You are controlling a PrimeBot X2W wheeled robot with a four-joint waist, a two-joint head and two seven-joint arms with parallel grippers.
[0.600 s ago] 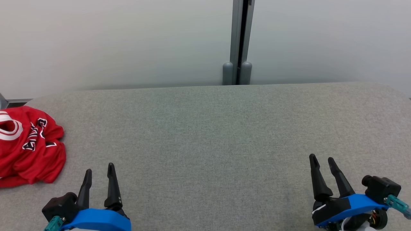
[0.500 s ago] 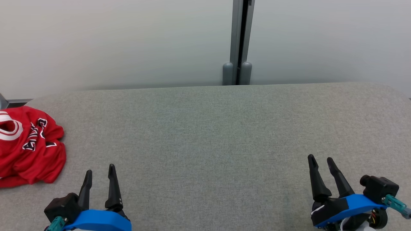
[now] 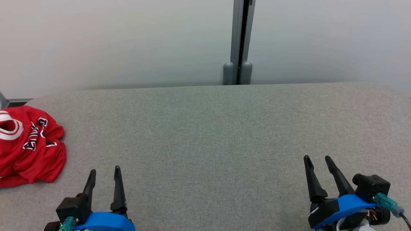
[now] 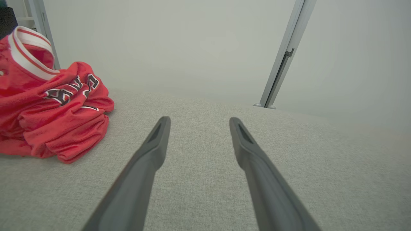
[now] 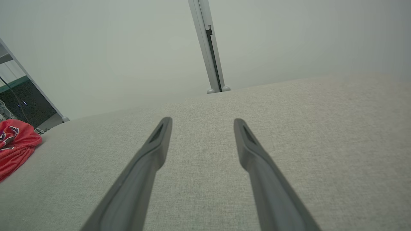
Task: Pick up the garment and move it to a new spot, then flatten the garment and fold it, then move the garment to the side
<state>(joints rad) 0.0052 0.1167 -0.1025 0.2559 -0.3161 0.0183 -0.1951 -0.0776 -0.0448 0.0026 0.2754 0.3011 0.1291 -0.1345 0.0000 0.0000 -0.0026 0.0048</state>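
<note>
Red jersey (image 3: 30, 146), heaped left of the open left gripper (image 3: 105, 170), looks limp and light: pinch a raised fold; right gripper (image 3: 317, 158) also open.

Garment (image 3: 30, 147) red, white-striped collar, black lettering; table (image 3: 218, 128) grey; wall (image 3: 112, 41) pale.

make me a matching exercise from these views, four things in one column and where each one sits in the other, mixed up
Things:
1. red jersey
2. left pincer
3. right pincer
4. grey post

Places, by the head view:
a. lower right, jaws open
b. crumpled at the left end of the grey table
c. upright behind the table's far edge
d. lower left, jaws open, the one nearer the jersey

Pairs: 1-b, 2-d, 3-a, 4-c
</note>
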